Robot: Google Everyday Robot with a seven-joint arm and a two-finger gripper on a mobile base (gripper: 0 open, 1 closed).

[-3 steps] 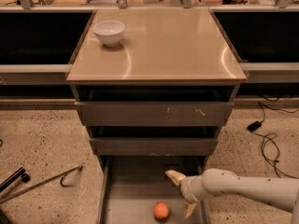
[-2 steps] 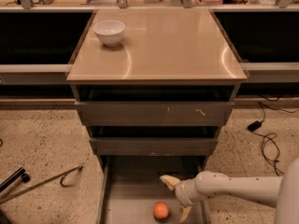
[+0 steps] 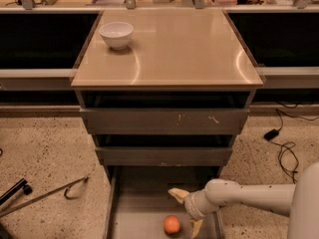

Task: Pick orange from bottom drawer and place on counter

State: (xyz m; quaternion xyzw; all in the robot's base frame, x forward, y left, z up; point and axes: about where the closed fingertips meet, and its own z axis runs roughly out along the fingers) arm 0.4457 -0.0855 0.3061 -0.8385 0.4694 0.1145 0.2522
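Note:
The orange (image 3: 172, 224) lies on the grey floor of the bottom drawer (image 3: 134, 213), which is pulled out toward me. My gripper (image 3: 185, 210) reaches in from the right on a white arm, just up and to the right of the orange. Its two tan fingers (image 3: 177, 193) are spread apart, one behind the fruit and one at its right side, so it is open and holds nothing. The tan counter (image 3: 179, 49) tops the cabinet above.
A white bowl (image 3: 116, 34) stands at the counter's back left corner. Two upper drawers (image 3: 164, 121) are closed. A metal hook and dark tool (image 3: 45, 193) lie on the floor at left, black cables (image 3: 284, 148) at right. Dark shelving flanks the cabinet.
The gripper has slid left and slightly down inside the drawer, closing in on the orange. The orange has not moved.

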